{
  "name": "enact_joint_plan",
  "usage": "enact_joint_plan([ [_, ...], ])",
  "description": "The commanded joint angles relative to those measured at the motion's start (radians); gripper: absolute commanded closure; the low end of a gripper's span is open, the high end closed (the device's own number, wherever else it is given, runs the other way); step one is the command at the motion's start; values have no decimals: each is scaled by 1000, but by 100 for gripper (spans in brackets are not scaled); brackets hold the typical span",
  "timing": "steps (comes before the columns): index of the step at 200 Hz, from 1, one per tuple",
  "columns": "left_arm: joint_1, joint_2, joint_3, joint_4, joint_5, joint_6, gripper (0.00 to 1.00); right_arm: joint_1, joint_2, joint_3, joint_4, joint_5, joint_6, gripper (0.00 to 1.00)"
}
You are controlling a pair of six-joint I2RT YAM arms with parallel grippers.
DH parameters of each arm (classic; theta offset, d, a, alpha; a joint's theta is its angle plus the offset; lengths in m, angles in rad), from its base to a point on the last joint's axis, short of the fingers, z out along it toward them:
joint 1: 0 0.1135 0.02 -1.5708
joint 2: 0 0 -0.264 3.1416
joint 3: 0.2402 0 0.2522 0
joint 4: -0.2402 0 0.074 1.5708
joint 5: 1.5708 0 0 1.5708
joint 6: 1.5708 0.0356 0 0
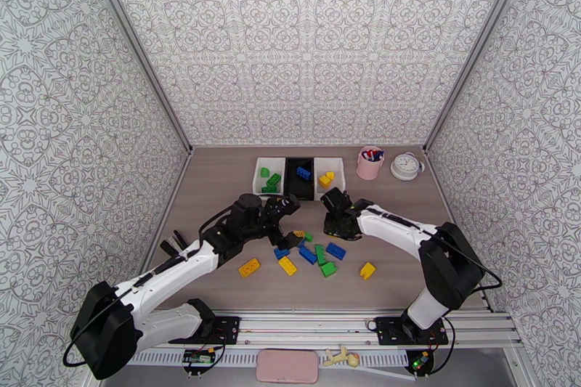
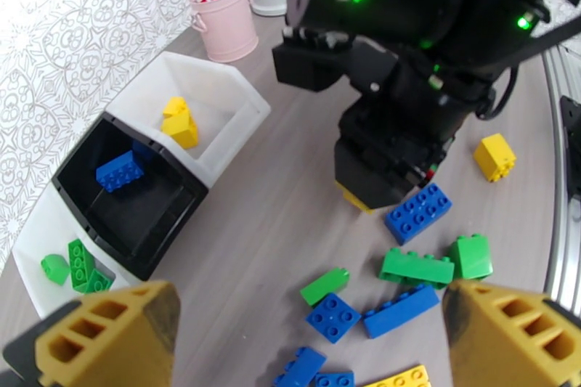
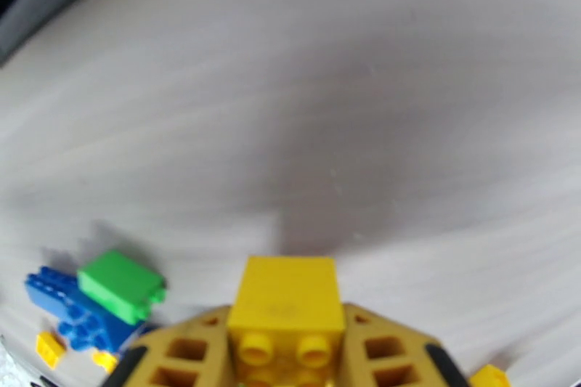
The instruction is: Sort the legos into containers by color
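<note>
Three bins stand in a row at the back: a white bin (image 1: 263, 185) with green legos (image 2: 81, 266), a black bin (image 1: 299, 189) with a blue lego (image 2: 120, 170), and a white bin (image 1: 338, 176) with yellow legos (image 2: 179, 123). Loose legos lie mid-table: blue (image 1: 335, 250), green (image 1: 328, 269), yellow (image 1: 249, 267) and a yellow one apart (image 1: 368, 270). My right gripper (image 1: 341, 230) hangs just above the table, shut on a yellow lego (image 3: 287, 308). My left gripper (image 2: 305, 305) is wide open over the pile, above a blue lego (image 2: 332, 316).
A pink cup of pens (image 1: 370, 163) and a round white clock (image 1: 407, 165) stand at the back right, beside the bins. Patterned walls close in both sides and the back. Only the left gripper is over the pile; the right one is apart, over bare table.
</note>
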Motion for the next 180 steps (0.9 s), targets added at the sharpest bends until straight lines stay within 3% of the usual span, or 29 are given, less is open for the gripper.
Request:
enact_joint_plan([
  [1, 2, -3, -1, 55, -40, -41, 0, -28, -5, 80, 70, 43, -71, 70],
  [88, -46, -15, 28, 82, -196, -118, 0, -158, 146, 354, 170, 46, -281, 68],
  [180, -109, -24, -3, 157, -330, -190, 0, -223, 472, 707, 132, 100, -407, 67],
])
